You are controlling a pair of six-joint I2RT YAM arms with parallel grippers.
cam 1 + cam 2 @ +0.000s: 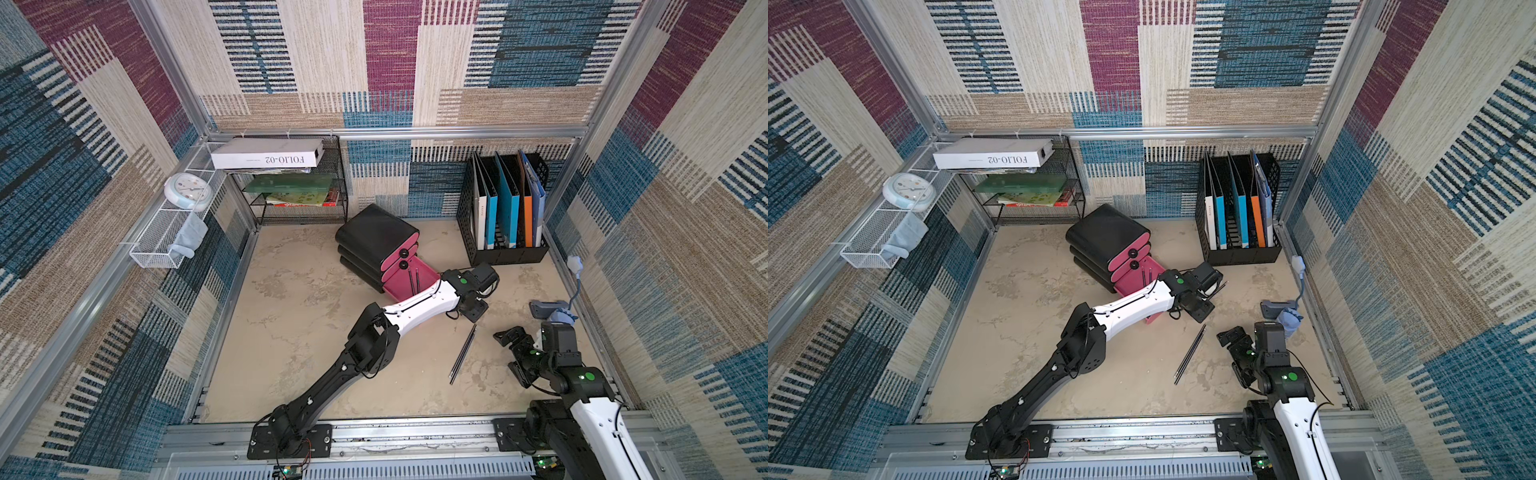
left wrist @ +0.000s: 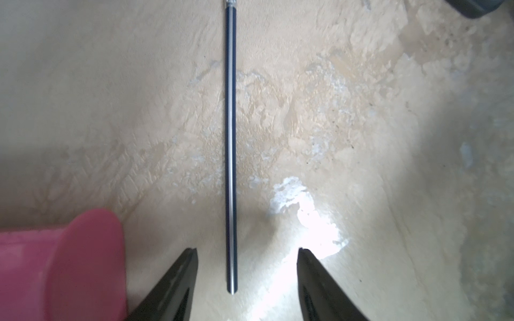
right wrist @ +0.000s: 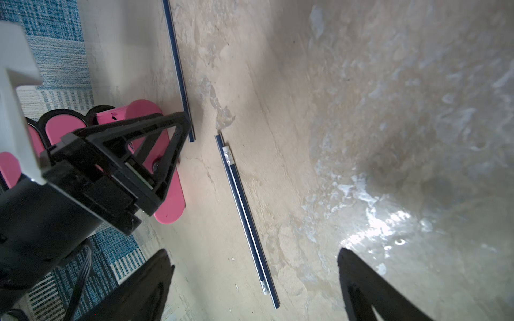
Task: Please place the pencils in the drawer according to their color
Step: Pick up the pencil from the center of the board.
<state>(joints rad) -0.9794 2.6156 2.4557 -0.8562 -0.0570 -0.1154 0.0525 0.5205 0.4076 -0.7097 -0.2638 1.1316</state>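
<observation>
Two dark navy pencils (image 1: 463,353) side by side and touching on the beige table (image 1: 299,332), right of centre in both top views, white end caps at opposite ends. Two more dark pencils (image 1: 414,279) inside the pulled-out bottom pink drawer (image 1: 431,271) of the black drawer unit (image 1: 374,232), just above centre. A fifth dark pencil (image 2: 230,147) flat on the table beside that drawer, between the spread fingers of the left gripper (image 2: 247,250), with a gap on each side. Right gripper (image 3: 256,254) spread wide too, holding nothing, just right of the pair at lower right. Black file rack (image 1: 505,208) against the back wall, upper right.
</observation>
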